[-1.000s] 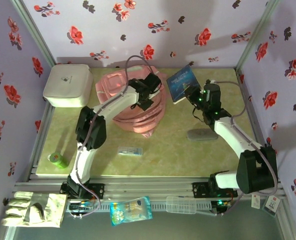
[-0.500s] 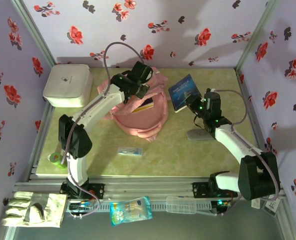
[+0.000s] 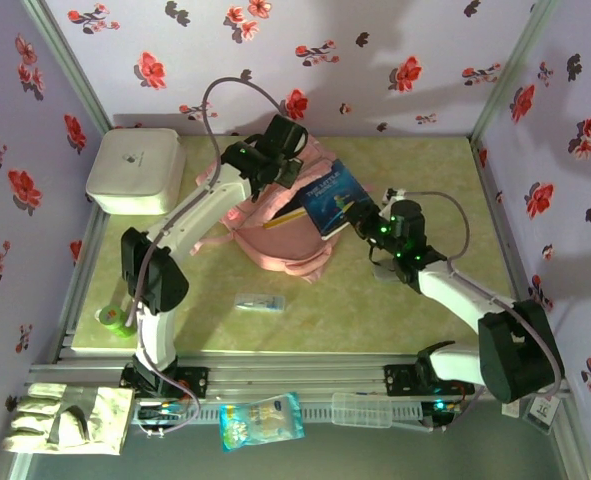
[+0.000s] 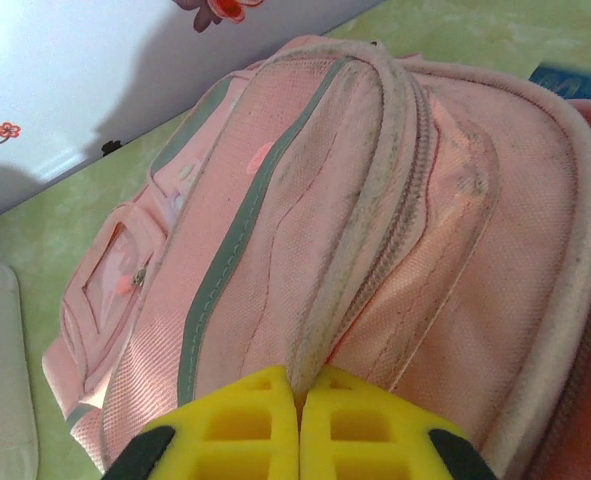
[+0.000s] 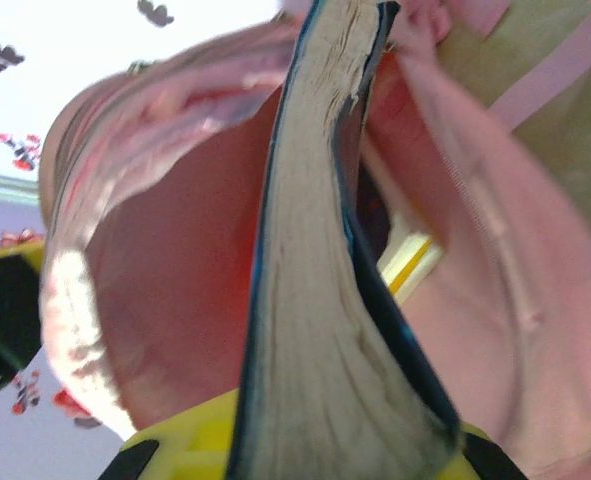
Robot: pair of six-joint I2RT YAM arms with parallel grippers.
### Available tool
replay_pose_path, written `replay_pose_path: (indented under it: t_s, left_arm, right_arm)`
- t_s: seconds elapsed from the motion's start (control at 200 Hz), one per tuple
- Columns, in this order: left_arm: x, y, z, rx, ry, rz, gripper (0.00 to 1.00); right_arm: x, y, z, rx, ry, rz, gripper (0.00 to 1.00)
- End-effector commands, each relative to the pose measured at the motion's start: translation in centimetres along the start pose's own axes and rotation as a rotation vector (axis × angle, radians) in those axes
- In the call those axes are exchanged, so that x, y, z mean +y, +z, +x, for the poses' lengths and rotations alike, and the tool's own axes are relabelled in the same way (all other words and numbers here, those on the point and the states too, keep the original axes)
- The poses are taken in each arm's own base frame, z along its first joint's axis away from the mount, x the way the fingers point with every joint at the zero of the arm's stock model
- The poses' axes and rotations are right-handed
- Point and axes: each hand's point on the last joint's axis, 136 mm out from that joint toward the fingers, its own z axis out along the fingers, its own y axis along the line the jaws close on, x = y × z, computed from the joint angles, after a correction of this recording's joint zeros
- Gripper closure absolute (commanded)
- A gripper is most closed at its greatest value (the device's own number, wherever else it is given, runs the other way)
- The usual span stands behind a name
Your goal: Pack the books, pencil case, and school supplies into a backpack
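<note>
Pinches a raised fabric ridge of the pink backpack (image 4: 375, 200) in the left claw (image 4: 297, 395), pads pressed together, at its far side. Clamps the blue book (image 3: 330, 195) in the right claw (image 3: 360, 215), tilted at the open mouth on the right. Shows a yellow book (image 3: 287, 216) inside. Has the pencil case (image 3: 382, 270) partly under the right arm, clear packet (image 3: 260, 302) nearer, green roll (image 3: 115, 320) near-left, white box (image 3: 135, 170) far-left on the counter (image 3: 445, 180).

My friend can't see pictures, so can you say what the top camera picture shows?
From above, the right gripper holds a blue book at the open mouth of a pink backpack, while the left gripper pinches the backpack's top. A clear packet and a green roll lie on the table.
</note>
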Motion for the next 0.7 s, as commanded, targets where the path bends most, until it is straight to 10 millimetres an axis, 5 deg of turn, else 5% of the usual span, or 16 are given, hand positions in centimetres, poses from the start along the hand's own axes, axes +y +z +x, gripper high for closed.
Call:
replay_pose_path:
  t_s: [0.0, 0.21, 0.485, 0.695]
  left_arm:
    - [0.2, -2.5, -4.9, -0.164, -0.097, 0.026, 1.0]
    - [-0.2, -2.4, -4.9, -0.156, -0.097, 0.048, 1.0]
    - [-0.5, -2.7, -4.6, -0.145, -0.098, 0.077, 1.0]
    - [-0.8, -2.9, -4.5, -0.137, -0.116, 0.113, 1.0]
  right_arm:
    - [3.3, 0.5, 0.1, -0.016, -0.008, -0.125, 0.89]
    - [2.9, 2.7, 0.8, 0.006, 0.006, -0.1, 0.89]
    - [-0.8, 7.8, 0.1, 0.01, 0.13, 0.068, 0.88]
    - [-4.5, 11.9, 1.8, 0.074, 0.232, 0.215, 0.87]
